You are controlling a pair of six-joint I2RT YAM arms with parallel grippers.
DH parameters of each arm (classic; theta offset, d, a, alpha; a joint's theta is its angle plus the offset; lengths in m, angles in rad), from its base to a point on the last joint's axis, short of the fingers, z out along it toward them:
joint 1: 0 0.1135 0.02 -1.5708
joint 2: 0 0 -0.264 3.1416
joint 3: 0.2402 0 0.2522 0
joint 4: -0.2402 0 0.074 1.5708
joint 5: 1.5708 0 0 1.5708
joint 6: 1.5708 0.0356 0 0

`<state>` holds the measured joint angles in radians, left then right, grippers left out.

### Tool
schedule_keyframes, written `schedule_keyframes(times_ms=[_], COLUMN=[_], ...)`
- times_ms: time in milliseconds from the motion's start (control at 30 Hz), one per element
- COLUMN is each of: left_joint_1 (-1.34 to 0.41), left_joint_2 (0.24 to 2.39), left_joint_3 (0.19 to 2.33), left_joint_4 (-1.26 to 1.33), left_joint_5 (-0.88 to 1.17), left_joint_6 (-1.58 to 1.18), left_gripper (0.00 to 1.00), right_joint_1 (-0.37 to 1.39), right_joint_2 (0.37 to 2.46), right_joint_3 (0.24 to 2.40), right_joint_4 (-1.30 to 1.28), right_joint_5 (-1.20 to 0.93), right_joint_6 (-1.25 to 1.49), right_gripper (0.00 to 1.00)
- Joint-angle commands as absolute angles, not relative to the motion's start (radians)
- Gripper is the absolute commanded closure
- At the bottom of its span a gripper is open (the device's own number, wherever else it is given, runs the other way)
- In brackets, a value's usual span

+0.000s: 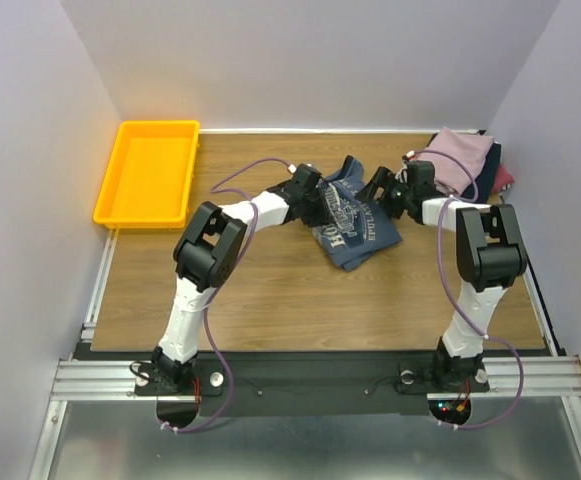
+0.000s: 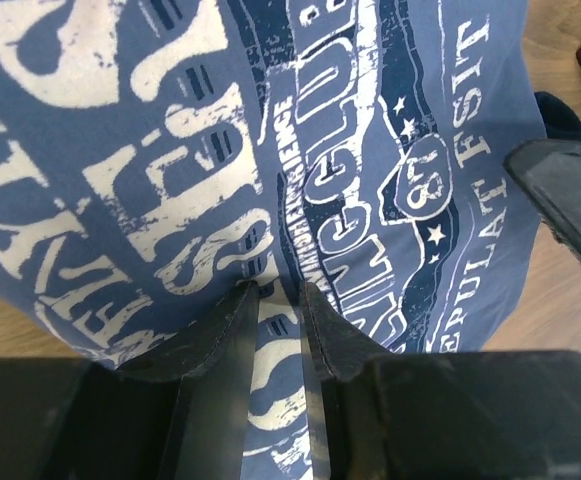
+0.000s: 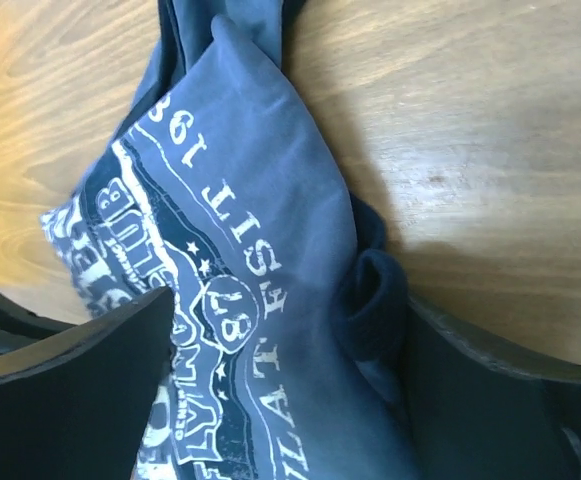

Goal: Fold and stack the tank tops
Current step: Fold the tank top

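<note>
Lab test cell, white partition walls [image 1: 320,60], aluminium rail frame [image 1: 300,372]

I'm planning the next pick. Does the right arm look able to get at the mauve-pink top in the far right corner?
Probably yes: the mauve-pink top lies uncovered atop its pile, just beyond the right gripper, with nothing between, though its jaws straddle the slate-blue top.

Slate-blue tank top [image 2: 250,200], pale print:
- Shield badge [image 2: 425,182] numbered "87".
- Arched band reading "…NG CLUB".
- Outer line ending "…EPULAT FSIT".
- Small line ending "…IENCE".
- Right wrist view: digits "198" at a folded edge.
- Other large lettering is cropped and unreadable.
</note>
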<state>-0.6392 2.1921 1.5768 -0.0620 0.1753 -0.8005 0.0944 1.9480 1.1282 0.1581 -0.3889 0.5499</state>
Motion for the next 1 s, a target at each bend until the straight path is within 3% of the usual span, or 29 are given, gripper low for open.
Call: schedule_keyframes(times_ms=[0, 67, 167, 267, 300, 433, 733, 967], left_joint_1=[-0.635, -0.634, -0.632, -0.632, -0.632, -0.630, -0.624, -0.580], left_joint_2=[2.220, 2.227, 2.238, 2.246, 2.247, 2.229, 2.194, 2.057], left_joint_3=[1.634, 1.647, 1.666, 1.683, 1.689, 1.701, 1.724, 1.638], left_joint_4=[-0.101, -0.103, -0.115, -0.121, -0.120, -0.130, -0.138, -0.146], left_joint_5=[0.161, 0.164, 0.169, 0.176, 0.179, 0.183, 0.196, 0.065], left_joint_6=[-0.770, -0.769, -0.762, -0.758, -0.756, -0.744, -0.736, -0.735], left_gripper=[0.65, 0.65, 0.65, 0.65, 0.65, 0.65, 0.65, 0.65], right_joint_1=[0.133, 0.137, 0.138, 0.141, 0.144, 0.152, 0.175, 0.186], right_joint_2=[2.019, 2.020, 2.028, 2.039, 2.042, 2.033, 2.029, 2.100], right_joint_3=[1.123, 1.121, 1.123, 1.130, 1.137, 1.131, 1.146, 1.302], right_joint_4=[0.057, 0.051, 0.041, 0.041, 0.037, 0.034, 0.006, -0.046], right_joint_5=[-0.359, -0.360, -0.365, -0.377, -0.377, -0.344, -0.285, -0.311], right_joint_6=[0.503, 0.486, 0.474, 0.463, 0.460, 0.460, 0.413, 0.252], right_gripper=[0.16, 0.20, 0.34, 0.49, 0.63, 0.78, 0.84, 0.79])
